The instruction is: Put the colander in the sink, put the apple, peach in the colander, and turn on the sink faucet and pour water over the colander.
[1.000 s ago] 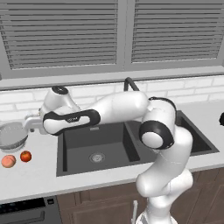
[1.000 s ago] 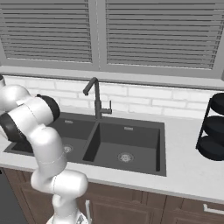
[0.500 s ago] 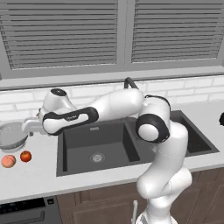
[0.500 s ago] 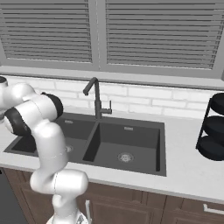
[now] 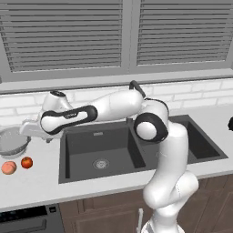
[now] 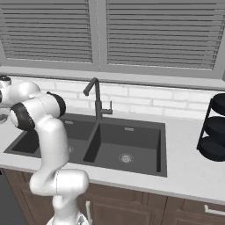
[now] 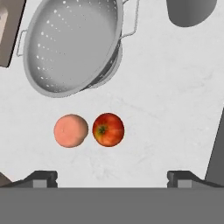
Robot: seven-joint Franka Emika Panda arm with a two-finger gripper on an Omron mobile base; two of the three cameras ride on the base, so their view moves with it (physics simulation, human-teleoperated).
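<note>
1. Arm stretched far left across the sink (image 5: pixel 136 150), hand over the counter (image 5: pixel 36 182) left of the basins; gripper (image 5: pixel 27 130) just beside the colander (image 5: pixel 11 142) in the left base view.
2. Hand view: gripper (image 7: pixel 112 177) spread wide, one dark fingertip (image 7: pixel 41 177) at each lower corner, nothing between them, bare counter (image 7: pixel 175 109) below.
3. Colander (image 7: pixel 72 43) upright on the counter, empty, two small wire handles on opposite sides; not in the sink.
4. Apple (image 7: pixel 108 129) and peach (image 7: pixel 71 130) side by side on the counter, touching or nearly so, near the colander but apart from it. Both loose, between the colander and the fingertips in the hand view.
5. Left base view: peach (image 5: pixel 8 168) and apple (image 5: pixel 27 162) at the near left of the counter, nearer than the colander, left of the sink's left basin.
6. Sink (image 6: pixel 127 140) dark, double-basin, both basins empty, round drain in each.
7. Sink faucet (image 6: pixel 96 99) upright behind the divider, spout curved over toward the left basin; no water seen.
8. Grey cylinder (image 7: pixel 190 11) at the hand view's top edge, cut off, standing apart from the colander.
9. Black tiered rack (image 6: pixel 213 129) at far right of the counter.
</note>
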